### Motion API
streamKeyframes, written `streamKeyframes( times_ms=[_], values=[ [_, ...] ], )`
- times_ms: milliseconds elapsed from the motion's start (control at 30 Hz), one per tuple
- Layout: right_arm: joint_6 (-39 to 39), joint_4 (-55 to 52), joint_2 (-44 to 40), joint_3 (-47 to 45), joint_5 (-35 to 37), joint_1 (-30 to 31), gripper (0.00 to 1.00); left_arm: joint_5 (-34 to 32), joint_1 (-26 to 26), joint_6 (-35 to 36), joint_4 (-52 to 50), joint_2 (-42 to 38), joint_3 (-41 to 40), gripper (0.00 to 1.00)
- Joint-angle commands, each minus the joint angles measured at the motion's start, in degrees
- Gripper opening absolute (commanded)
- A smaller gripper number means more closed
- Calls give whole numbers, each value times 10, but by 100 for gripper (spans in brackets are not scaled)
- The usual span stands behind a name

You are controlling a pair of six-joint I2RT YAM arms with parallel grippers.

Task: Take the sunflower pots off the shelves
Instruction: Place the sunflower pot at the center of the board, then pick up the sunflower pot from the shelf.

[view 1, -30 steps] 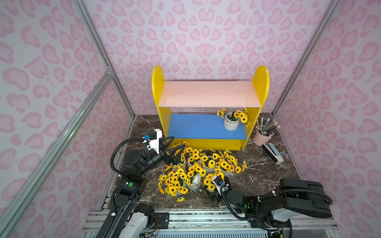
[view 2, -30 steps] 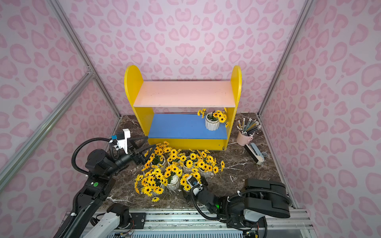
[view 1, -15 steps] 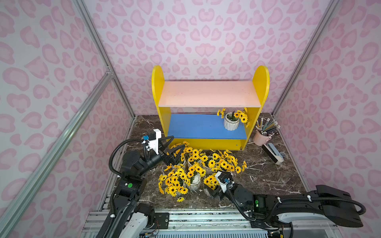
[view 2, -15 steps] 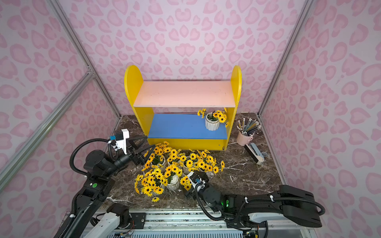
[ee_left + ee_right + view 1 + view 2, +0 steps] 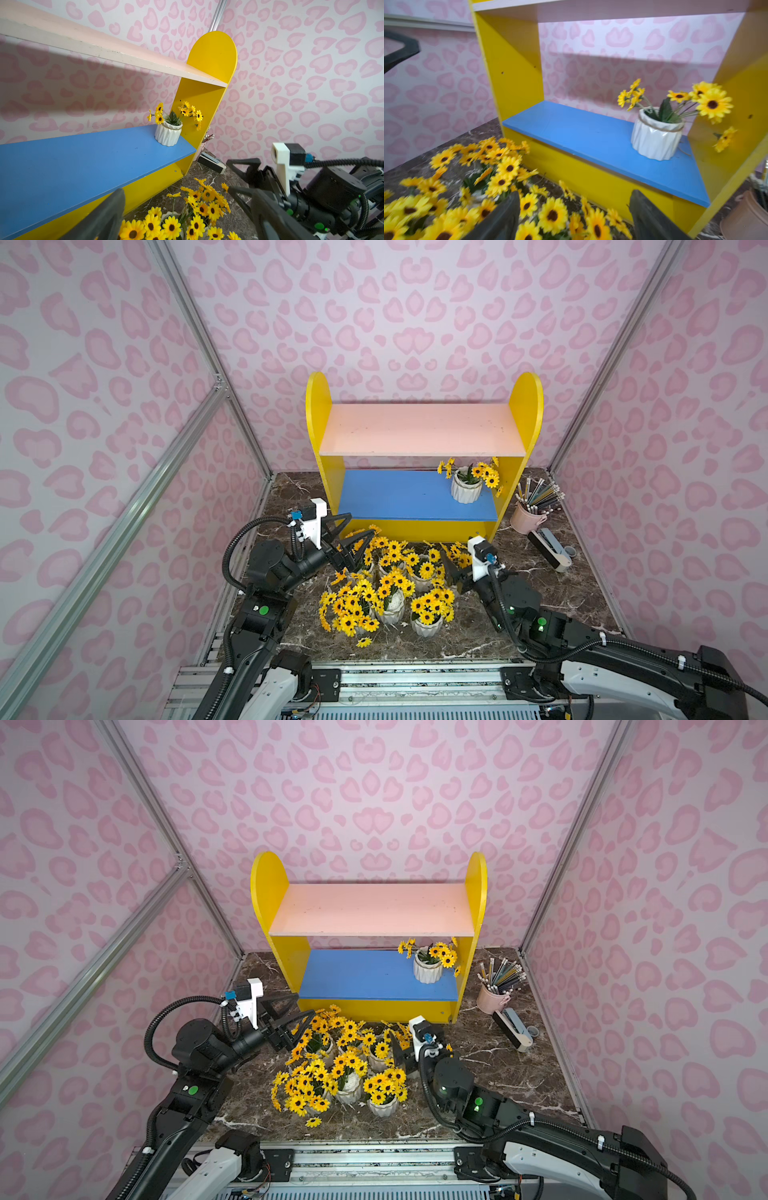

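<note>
One pot (image 5: 466, 489) left on shelves (image 5: 319, 414) — upright at right end of blue board (image 5: 395, 493), just beside side panel. Other pots (image 5: 426, 626) bunched on table (image 5: 548, 593) in front of shelves. Left end effector (image 5: 360, 524) spread wide over bunch's far left edge, holding nothing. Right end effector (image 5: 574, 193) — fingers well apart too, nothing between, raised over bunch's right side.

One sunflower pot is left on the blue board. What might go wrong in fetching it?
1. The last pot stands beside the yellow side panel, under the pink board; the right claw may bump them.
2. The other pots on the table crowd the shelf front; a low reach may tip them.
</note>
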Motion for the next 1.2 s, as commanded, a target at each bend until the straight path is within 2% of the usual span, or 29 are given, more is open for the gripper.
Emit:
streamKeyframes(
  times_ms=[0,133,233,433,767,867,1167],
  values=[
    [33,-40,29,54,-32,-89,94,0,0,5,9,0,2,96],
    [47,-54,109,108,-98,-179,99,2,1,3,10,3,2,96],
    [50,-54,169,142,-124,-208,99,3,0,3,10,2,2,96],
    [86,-12,256,171,-87,-231,99,4,0,2,12,-1,1,96],
    [81,48,362,204,-48,-254,99,6,0,5,12,-4,2,97],
    [64,88,381,199,-66,-262,99,-2,0,8,8,-9,3,96],
    [28,169,430,205,-54,-273,99,-4,1,9,8,-7,2,96]
  ],
)
